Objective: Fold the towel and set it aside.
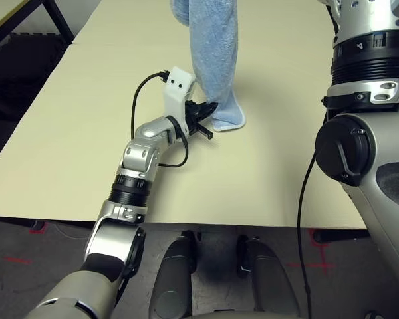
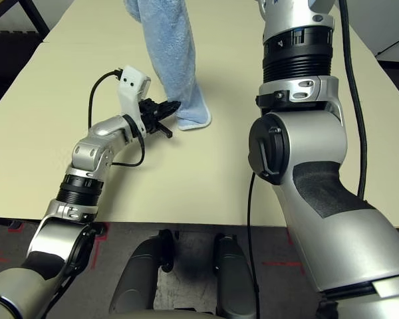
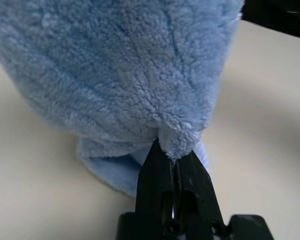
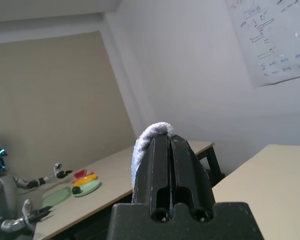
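Hanging top centre, towel [image 1: 213, 46] brushing the table [image 1: 66, 133]. Left tool [image 1: 208, 114] pinching a low fold; right tool [image 4: 167, 142] clamping fabric up high.

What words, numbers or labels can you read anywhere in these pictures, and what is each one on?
"4": a small white mark on the black band of the right arm, as best it reads.
Sheet on the wall, seen from the right wrist: red and blue handwriting and diagrams, too small to read.
Towel: no lettering showing.
Left gripper and its white camera mount: no legible text.
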Robot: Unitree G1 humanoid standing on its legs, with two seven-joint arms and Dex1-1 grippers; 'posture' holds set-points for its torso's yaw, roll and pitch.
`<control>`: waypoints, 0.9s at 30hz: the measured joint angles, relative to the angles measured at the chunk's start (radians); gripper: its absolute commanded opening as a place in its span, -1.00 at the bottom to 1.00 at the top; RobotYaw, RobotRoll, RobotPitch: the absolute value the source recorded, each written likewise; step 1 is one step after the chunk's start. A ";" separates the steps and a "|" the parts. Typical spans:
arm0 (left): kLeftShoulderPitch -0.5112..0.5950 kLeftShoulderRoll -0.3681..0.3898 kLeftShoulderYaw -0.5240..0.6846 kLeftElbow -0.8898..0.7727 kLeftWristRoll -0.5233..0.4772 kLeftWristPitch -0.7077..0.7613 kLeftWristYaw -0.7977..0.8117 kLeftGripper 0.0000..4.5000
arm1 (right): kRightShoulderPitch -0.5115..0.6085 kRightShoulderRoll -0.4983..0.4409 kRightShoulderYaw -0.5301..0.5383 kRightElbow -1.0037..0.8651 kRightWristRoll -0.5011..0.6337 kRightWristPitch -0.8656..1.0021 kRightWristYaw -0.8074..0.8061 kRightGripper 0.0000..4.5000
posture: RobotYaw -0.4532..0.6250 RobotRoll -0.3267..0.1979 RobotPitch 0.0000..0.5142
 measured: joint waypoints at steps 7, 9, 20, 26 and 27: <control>-0.136 0.033 -0.063 0.274 -0.006 -0.321 -0.453 -0.99 | 0.000 -0.058 0.000 0.001 -0.004 -0.002 0.036 -1.00 | -0.43 0.25 -0.14; -0.199 0.021 -0.110 0.404 0.038 -0.481 -0.566 -0.99 | 0.000 -0.081 0.000 0.000 -0.001 0.014 0.064 -1.00 | -0.47 0.25 -0.14; -0.397 -0.021 -0.241 0.940 0.439 -1.304 -0.206 -0.99 | 0.019 -0.087 0.014 -0.031 -0.006 0.067 0.095 -1.00 | -0.46 0.25 -0.12; -0.376 -0.009 -0.129 0.961 0.392 -1.246 -0.146 -0.99 | 0.126 -0.161 0.175 -0.096 -0.114 0.020 0.251 -1.00 | -0.36 0.25 -0.09; -0.363 -0.009 -0.104 0.955 0.370 -1.226 -0.145 -0.91 | 0.136 -0.173 0.186 -0.096 -0.121 0.032 0.263 -1.00 | -0.35 0.25 -0.09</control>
